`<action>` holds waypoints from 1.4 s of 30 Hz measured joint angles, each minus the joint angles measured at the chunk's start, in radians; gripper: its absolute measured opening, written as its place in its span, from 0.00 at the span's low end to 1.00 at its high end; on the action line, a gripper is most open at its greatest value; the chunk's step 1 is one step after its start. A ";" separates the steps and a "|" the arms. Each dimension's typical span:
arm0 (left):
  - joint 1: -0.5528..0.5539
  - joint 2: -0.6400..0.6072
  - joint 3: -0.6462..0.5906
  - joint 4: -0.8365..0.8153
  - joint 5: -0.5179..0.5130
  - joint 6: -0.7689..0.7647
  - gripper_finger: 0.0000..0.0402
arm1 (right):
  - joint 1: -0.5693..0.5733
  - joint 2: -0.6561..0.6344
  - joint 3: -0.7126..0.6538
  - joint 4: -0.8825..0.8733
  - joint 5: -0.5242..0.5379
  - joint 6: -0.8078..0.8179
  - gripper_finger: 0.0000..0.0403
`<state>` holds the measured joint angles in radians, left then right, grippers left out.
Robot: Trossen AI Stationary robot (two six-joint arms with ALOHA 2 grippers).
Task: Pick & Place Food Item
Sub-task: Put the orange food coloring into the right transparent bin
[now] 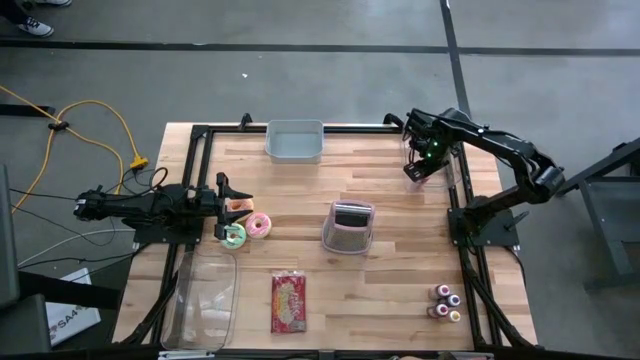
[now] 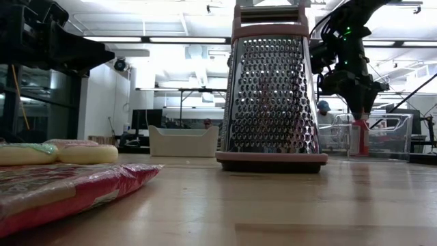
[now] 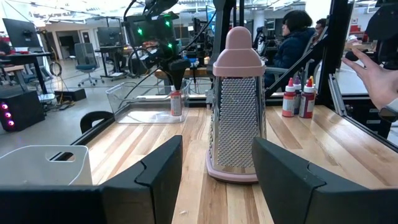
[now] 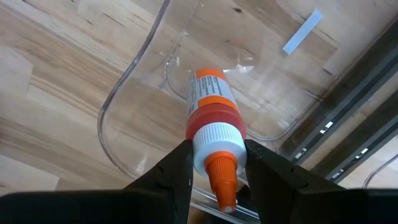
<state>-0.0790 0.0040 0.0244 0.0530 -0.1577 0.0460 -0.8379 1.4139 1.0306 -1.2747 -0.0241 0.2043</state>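
The orange-capped bottle (image 4: 211,118) hangs held by its white neck between the jaws of the right gripper (image 4: 214,165), over a clear plastic bin (image 4: 134,93) at the far right part of the tabletop (image 1: 390,280). In the high view the right gripper (image 1: 418,168) sits near the right frame rail, and the low view shows the bottle (image 2: 360,137) upright under it, inside the clear bin's walls.

Nearest the front edge in the high view lie a red snack packet (image 1: 288,302) and, to its left, a second clear container (image 1: 205,300). At the front right stand several small bottles (image 1: 446,301), close together. Farther in, a pink box grater (image 1: 348,226) stands upright near the middle. To its left three doughnuts lie close together: one with pale green icing (image 1: 234,236), one with pink icing (image 1: 259,225), one with orange icing. The left gripper (image 1: 225,193) rests just beside them at the left edge, its jaws part open with nothing between them; its wrist view looks past both fingers (image 3: 155,177) at the grater (image 3: 236,106). At the far edge sits a grey tub (image 1: 295,141).

Beyond the tabletop, a seated person (image 3: 292,40) and someone's hand (image 3: 382,74) show in the left wrist view.
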 joint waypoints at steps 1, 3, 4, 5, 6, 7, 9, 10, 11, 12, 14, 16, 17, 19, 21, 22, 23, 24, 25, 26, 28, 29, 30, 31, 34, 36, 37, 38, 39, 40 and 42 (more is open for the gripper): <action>0.000 0.000 0.000 0.000 0.000 0.000 0.47 | 0.000 0.000 0.000 0.000 0.000 0.000 0.32; 0.000 0.000 0.000 0.000 0.000 0.000 0.47 | 0.000 0.000 0.000 0.000 0.005 -0.001 0.32; 0.000 0.000 0.000 0.000 0.000 0.000 0.47 | 0.000 0.000 0.000 0.001 0.008 -0.003 0.32; 0.000 0.000 0.000 0.000 0.000 0.000 0.47 | 0.000 0.000 0.000 0.000 0.008 -0.003 0.32; 0.000 0.000 0.000 0.000 0.000 0.000 0.47 | 0.000 0.000 0.000 0.000 0.007 -0.004 0.32; 0.000 0.000 0.000 0.000 0.000 0.000 0.47 | 0.000 0.000 0.000 0.000 0.008 -0.004 0.32; 0.000 0.000 0.000 0.000 0.000 0.000 0.47 | 0.000 0.000 0.000 0.001 0.008 -0.008 0.32; 0.000 0.000 0.000 0.000 0.000 0.000 0.47 | 0.000 0.000 0.000 0.000 0.010 -0.011 0.32; 0.000 0.000 0.000 0.000 0.000 0.000 0.47 | 0.000 0.000 0.000 0.001 0.017 -0.016 0.32; 0.000 0.000 0.000 0.000 0.000 0.000 0.47 | 0.000 0.000 0.000 0.002 0.020 -0.018 0.32; 0.000 0.000 0.000 0.000 0.000 0.000 0.47 | 0.000 0.001 0.000 0.006 0.022 -0.019 0.32; 0.000 0.000 0.000 0.000 0.000 0.000 0.47 | 0.000 0.001 0.000 0.008 0.021 -0.020 0.32; 0.000 0.000 0.000 0.000 0.000 0.000 0.47 | 0.000 0.001 -0.001 0.008 0.021 -0.022 0.32; 0.000 0.000 0.000 0.000 0.000 0.000 0.47 | 0.000 0.001 -0.001 0.008 0.022 -0.022 0.32; 0.000 0.000 0.000 0.000 0.000 0.000 0.47 | 0.000 0.001 -0.001 0.009 0.022 -0.022 0.32; 0.000 0.000 0.000 0.000 0.000 0.000 0.47 | 0.000 0.001 -0.001 0.011 0.022 -0.023 0.32; 0.000 0.000 0.000 0.000 0.000 0.000 0.47 | 0.000 0.002 -0.001 0.013 0.022 -0.023 0.32; 0.000 0.000 0.000 0.000 0.000 0.000 0.47 | 0.000 0.005 -0.001 0.015 0.022 -0.023 0.32; 0.000 0.000 0.000 0.000 0.000 0.000 0.47 | 0.000 0.009 -0.001 0.015 0.022 -0.023 0.32; 0.000 0.000 0.000 0.000 0.000 0.000 0.47 | 0.000 0.016 -0.001 0.015 0.022 -0.023 0.32; 0.000 0.000 0.000 0.000 0.000 0.000 0.47 | 0.000 0.032 -0.001 0.015 0.021 -0.026 0.32; 0.000 0.000 0.000 0.000 0.000 0.000 0.47 | 0.000 0.041 -0.001 0.016 0.021 -0.026 0.32; 0.000 0.000 0.000 0.000 0.000 0.000 0.47 | 0.000 0.048 -0.001 0.016 0.021 -0.026 0.32; 0.000 0.000 0.000 0.000 0.000 0.000 0.47 | 0.000 0.053 -0.001 0.016 0.022 -0.026 0.32; 0.000 0.000 0.000 0.000 0.000 0.000 0.47 | 0.000 0.058 -0.001 0.020 0.019 -0.027 0.32; 0.000 0.000 0.000 0.000 0.000 0.000 0.47 | 0.000 0.058 -0.001 0.021 0.020 -0.027 0.32; 0.000 0.000 0.000 0.000 0.000 0.000 0.47 | 0.000 0.058 -0.001 0.020 0.020 -0.027 0.32; 0.000 0.000 0.000 0.000 0.000 0.000 0.47 | 0.000 0.058 -0.001 0.019 0.020 -0.026 0.32; 0.000 0.000 0.000 0.000 0.000 0.000 0.47 | 0.000 0.058 -0.001 0.018 0.020 -0.027 0.32; 0.000 0.000 0.000 0.000 0.000 0.000 0.47 | 0.000 0.058 -0.001 0.018 0.020 -0.026 0.32; 0.000 0.000 0.000 0.000 0.000 0.000 0.47 | 0.000 0.058 -0.001 0.018 0.020 -0.027 0.32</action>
<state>-0.0792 0.0040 0.0246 0.0528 -0.1577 0.0459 -0.8379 1.4719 1.0298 -1.2572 -0.0036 0.1776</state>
